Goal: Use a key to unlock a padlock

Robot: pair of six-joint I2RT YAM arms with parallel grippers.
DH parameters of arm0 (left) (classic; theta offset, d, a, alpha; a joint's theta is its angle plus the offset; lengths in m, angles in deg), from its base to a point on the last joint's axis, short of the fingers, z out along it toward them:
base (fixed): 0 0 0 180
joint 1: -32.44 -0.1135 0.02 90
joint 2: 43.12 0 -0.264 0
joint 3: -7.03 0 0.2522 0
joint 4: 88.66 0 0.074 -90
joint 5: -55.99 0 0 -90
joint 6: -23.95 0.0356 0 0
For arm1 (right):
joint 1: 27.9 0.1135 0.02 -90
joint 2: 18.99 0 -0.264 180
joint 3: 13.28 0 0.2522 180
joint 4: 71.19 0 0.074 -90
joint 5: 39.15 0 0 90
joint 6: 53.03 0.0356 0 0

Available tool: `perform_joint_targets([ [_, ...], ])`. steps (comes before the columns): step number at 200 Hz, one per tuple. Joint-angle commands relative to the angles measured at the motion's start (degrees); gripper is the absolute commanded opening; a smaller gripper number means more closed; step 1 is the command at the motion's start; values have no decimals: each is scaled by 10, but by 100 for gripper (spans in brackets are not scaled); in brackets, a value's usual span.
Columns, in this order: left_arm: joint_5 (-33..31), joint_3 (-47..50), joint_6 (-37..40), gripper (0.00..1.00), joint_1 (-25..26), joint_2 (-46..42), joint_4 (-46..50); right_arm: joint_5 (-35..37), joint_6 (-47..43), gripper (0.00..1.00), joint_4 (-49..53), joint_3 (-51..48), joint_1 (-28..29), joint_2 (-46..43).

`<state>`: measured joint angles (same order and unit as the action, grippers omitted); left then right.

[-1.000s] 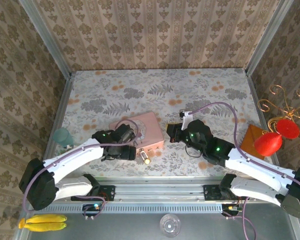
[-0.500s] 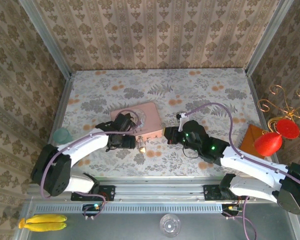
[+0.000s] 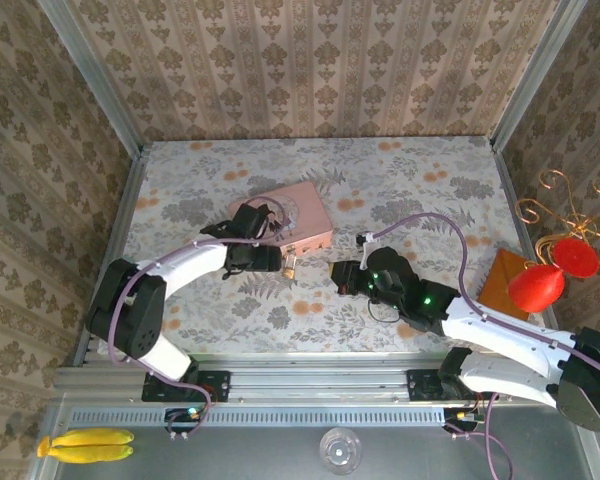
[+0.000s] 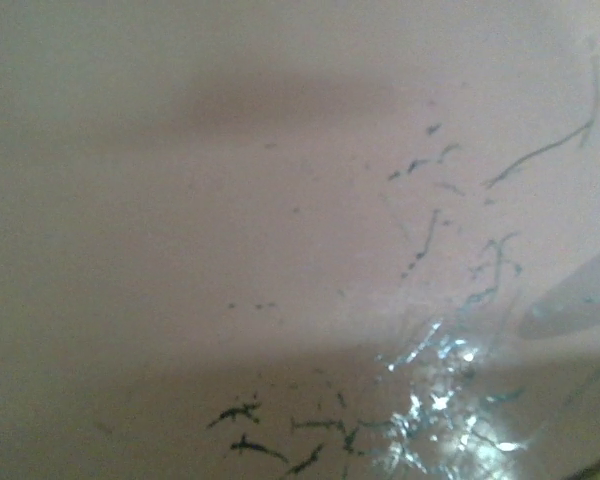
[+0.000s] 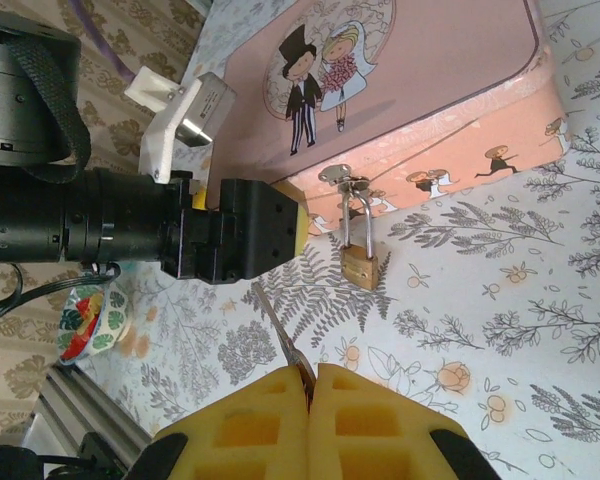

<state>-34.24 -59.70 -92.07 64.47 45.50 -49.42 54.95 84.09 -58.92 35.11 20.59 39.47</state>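
Padlock (image 5: 358, 268) hangs from the pink tin's (image 5: 430, 90) front hasp, body lying on the floral table (image 5: 540, 330); left gripper (image 3: 263, 243) spread wide at the tin; right gripper (image 5: 308, 385) pinched on a key (image 5: 280, 328).

Small brass padlock (image 5: 358, 268) hangs shut from the pink tin's (image 5: 420, 90) hasp.

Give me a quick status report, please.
Left gripper open at pink tin. Right gripper shut on key. Padlock hanging on tin's hasp, unobstructed.
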Motion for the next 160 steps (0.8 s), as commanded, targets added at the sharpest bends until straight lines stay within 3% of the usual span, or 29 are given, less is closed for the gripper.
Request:
perform_joint_targets([
  [1,-6,8,0,87,-4,-53,7,-2,11,0,-19,3,0,3],
  [41,-84,63,-31,87,34,-197,30,-16,11,0,-34,7,0,30],
  [76,0,152,-58,85,103,-274,-99,-15,21,0,-50,3,-1,49],
  [103,-50,167,-57,85,181,-256,-155,-13,28,0,-57,4,-1,54],
  [140,-64,174,-36,82,179,-158,-236,-5,31,0,-48,0,0,38],
  [160,-53,163,-22,73,159,-97,-256,3,31,0,-37,-7,-1,18],
])
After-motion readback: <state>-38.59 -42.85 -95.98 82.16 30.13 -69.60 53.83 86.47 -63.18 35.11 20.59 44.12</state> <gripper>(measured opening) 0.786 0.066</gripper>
